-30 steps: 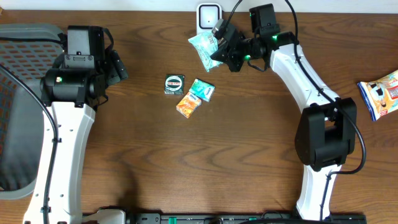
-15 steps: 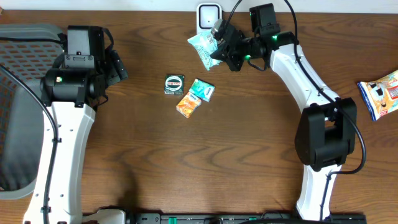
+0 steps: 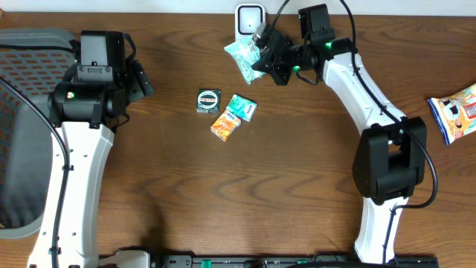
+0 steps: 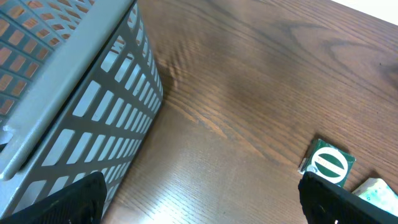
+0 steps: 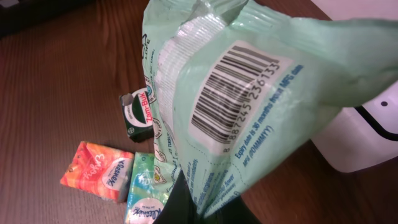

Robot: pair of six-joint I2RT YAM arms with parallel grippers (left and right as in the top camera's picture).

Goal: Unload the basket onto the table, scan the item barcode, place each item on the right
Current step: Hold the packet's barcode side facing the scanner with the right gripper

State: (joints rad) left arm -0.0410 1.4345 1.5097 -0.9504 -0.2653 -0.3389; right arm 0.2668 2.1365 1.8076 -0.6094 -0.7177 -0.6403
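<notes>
My right gripper (image 3: pixel 265 61) (image 5: pixel 208 208) is shut on a pale green packet (image 3: pixel 242 56) (image 5: pixel 249 106), holding it up beside the white scanner (image 3: pixel 249 20) (image 5: pixel 367 137) at the table's far edge. The packet's barcode (image 5: pixel 239 93) faces the right wrist camera. My left gripper (image 4: pixel 199 199) stands open over bare wood at the left, near the grey basket (image 4: pixel 68 106), with nothing between its fingers (image 4: pixel 78 199).
A small green box (image 3: pixel 209 100) (image 4: pixel 328 163) (image 5: pixel 138 114), a teal tissue pack (image 3: pixel 242 107) (image 5: pixel 144 193) and an orange tissue pack (image 3: pixel 224 124) (image 5: pixel 96 170) lie mid-table. A blue and white snack bag (image 3: pixel 455 112) sits at the right edge. The grey basket (image 3: pixel 22 126) stands far left.
The green packet shifted very slightly left toward the scanner early on. Since then nothing has visibly moved.
</notes>
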